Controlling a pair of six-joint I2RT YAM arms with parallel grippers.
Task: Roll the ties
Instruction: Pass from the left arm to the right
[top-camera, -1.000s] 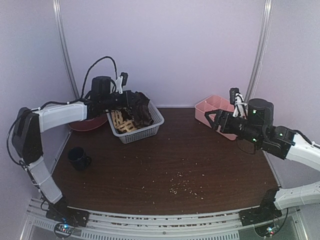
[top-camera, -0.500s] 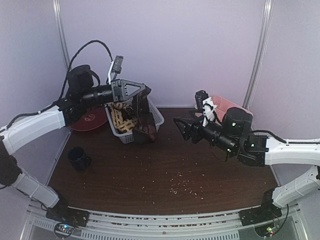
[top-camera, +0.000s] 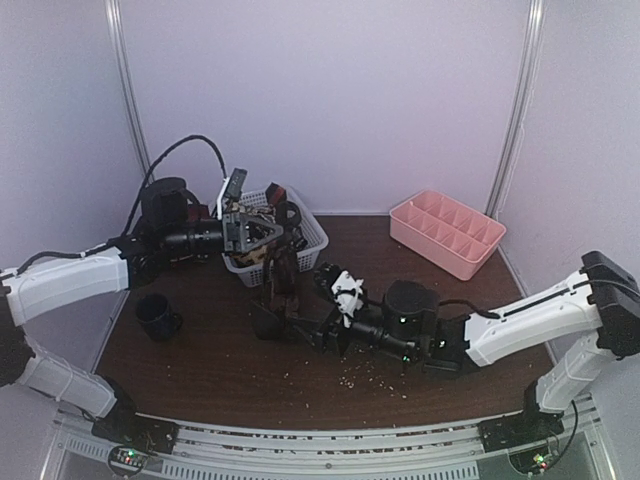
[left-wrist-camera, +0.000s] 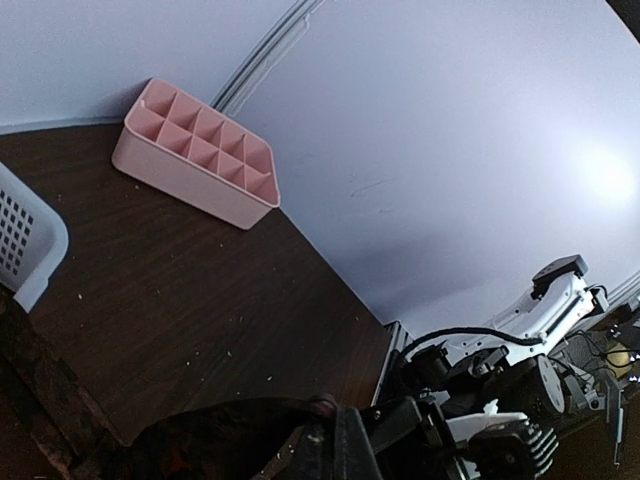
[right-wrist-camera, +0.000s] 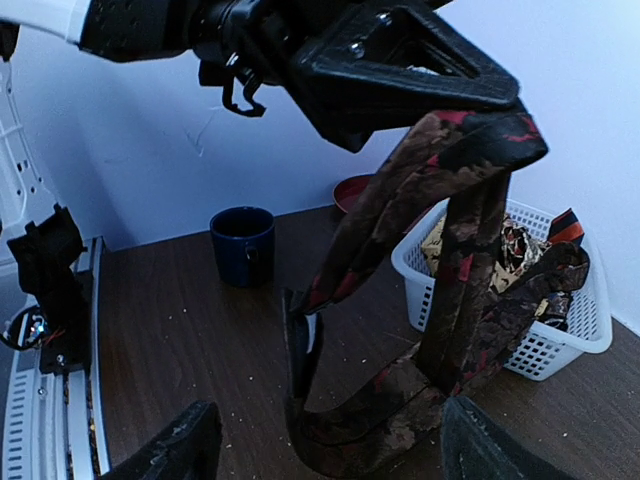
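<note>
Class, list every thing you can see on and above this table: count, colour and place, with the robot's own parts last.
held tie: one, dark brown with red, hanging from left gripper to table
ties in basket: several, count unclear, tan-cream and dark
basket: one, white lattice, far left
mug: one, dark blue, left edge
organiser: one, pink, far right
dish: one, dark red, beside basket, mostly hidden
crumbs: many, pale, centre
table: one, dark brown
left gripper: shut on held tie
right gripper: open, low by the tie's bottom
</note>
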